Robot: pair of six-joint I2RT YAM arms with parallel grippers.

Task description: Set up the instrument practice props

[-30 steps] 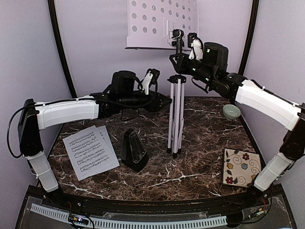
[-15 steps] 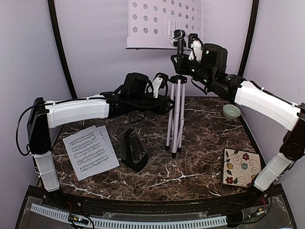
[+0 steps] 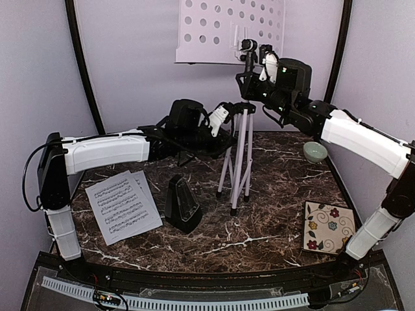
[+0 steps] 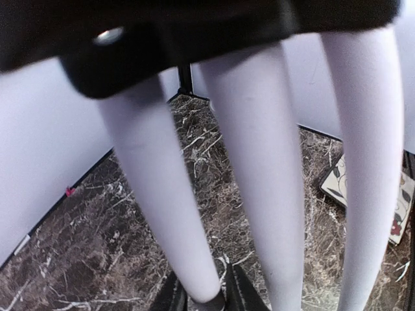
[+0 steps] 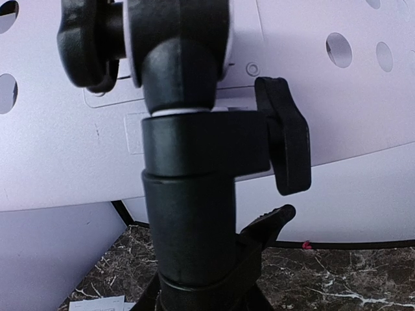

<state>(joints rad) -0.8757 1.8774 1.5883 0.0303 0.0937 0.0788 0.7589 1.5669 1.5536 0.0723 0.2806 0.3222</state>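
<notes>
We seem to be opening the stand's (image 3: 230, 29) tripod: right hand (image 3: 248, 72) grips the pole (image 5: 188, 214), left hand (image 3: 227, 115) grips one leg (image 4: 155, 181). Next, set it level on the surface (image 3: 272, 214).

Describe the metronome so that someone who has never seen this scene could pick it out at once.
Find the dark marbled table. Near its middle, between the music sheets on the left and the music stand's tripod legs, stands the metronome. It alone is a small black pyramid.
</notes>
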